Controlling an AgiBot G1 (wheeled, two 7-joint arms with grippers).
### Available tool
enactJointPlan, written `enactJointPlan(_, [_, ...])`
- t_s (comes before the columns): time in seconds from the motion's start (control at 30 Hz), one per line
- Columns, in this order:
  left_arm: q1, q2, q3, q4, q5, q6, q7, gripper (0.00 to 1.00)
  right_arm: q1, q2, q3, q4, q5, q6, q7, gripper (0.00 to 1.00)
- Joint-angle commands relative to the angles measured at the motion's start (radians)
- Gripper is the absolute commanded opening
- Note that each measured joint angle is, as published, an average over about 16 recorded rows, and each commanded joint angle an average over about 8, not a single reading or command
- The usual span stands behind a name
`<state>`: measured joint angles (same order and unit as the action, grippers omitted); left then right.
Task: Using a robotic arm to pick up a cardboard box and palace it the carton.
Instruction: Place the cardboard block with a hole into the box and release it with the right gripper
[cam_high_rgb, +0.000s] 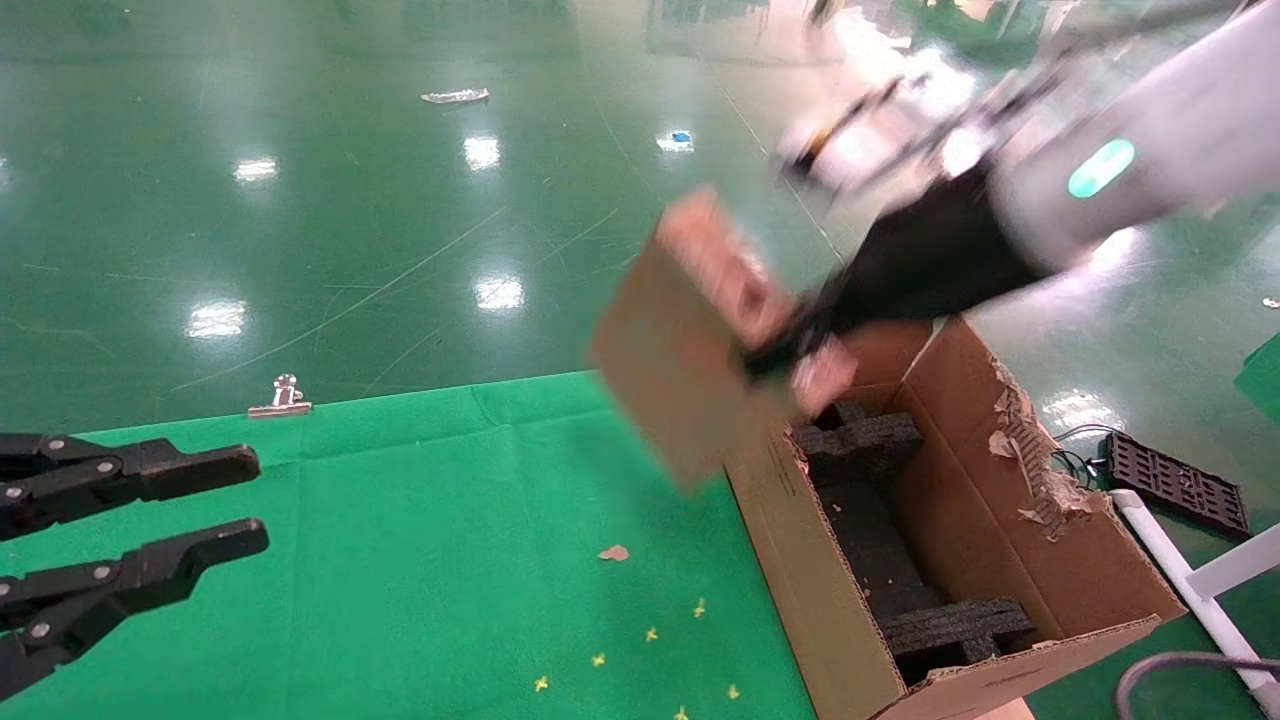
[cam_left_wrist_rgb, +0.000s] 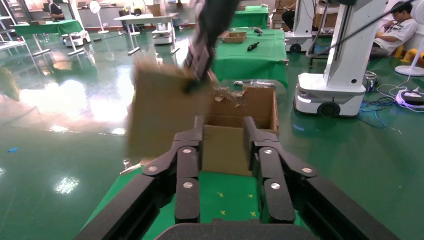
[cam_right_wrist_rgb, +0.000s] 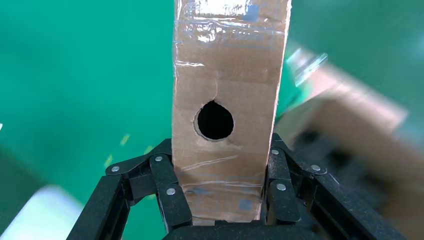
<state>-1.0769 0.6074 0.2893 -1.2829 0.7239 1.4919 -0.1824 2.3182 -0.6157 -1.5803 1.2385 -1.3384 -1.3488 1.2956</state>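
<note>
Right wrist view | right hand (cam_right_wrist_rgb: 220, 200) clamped on cardboard box (cam_right_wrist_rgb: 227, 75)

— Where does the carton (cam_high_rgb: 960, 560) stand?

— On the right end of the desk (cam_high_rgb: 450, 560), with foam blocks (cam_high_rgb: 880, 500) inside it.

— And the cardboard box (cam_high_rgb: 700, 340)?

— In the air above the carton's far left corner, tilted, held between the fingers (cam_right_wrist_rgb: 170, 195) of the right gripper (cam_high_rgb: 800, 340), whose arm (cam_high_rgb: 1120, 150) reaches in from the upper right.

— The other side?

— The left gripper (cam_high_rgb: 215, 505) hangs over the desk's left edge, well apart from the carton. A clip (cam_high_rgb: 282, 398) sits on the desk's far edge, behind it.
</note>
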Motion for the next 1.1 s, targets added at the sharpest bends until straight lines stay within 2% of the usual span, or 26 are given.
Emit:
enactJointPlan(0.03, [0.000,0.000,0.000,0.000,0.000,0.000,0.000,0.00,0.045,0.036,0.031,-0.007,0.003,0.012,-0.041,0.00])
enactJointPlan(0.3, [0.000,0.000,0.001,0.000,0.000,0.000,0.000,0.00,0.163,0.139,0.045,-0.126,-0.130,-0.029,-0.116,0.00])
enactJointPlan(0.5, [0.000,0.000,0.001,0.000,-0.001,0.000,0.001,0.00,0.165,0.185,0.007,-0.201,-0.210,-0.087,-0.112,0.00])
enactJointPlan(0.53, [0.000,0.000,0.001,0.000,-0.001,0.000,0.001,0.05,0.155,0.191,-0.001,-0.214,-0.213,-0.093,-0.110,0.00])
enactJointPlan(0.77, [0.000,-0.001,0.002,0.000,-0.001,-0.001,0.001,0.91,0.055,0.205,-0.044,-0.307,-0.190,-0.086,-0.112,0.00])
enactJointPlan(0.8, [0.000,-0.001,0.002,0.000,-0.001,-0.001,0.001,0.99,0.041,0.202,-0.049,-0.320,-0.187,-0.082,-0.114,0.00])
enactJointPlan(1.1, [0.000,-0.001,0.002,0.000,-0.001,-0.001,0.001,1.00,-0.073,0.156,-0.094,-0.446,-0.182,-0.053,-0.130,0.00])
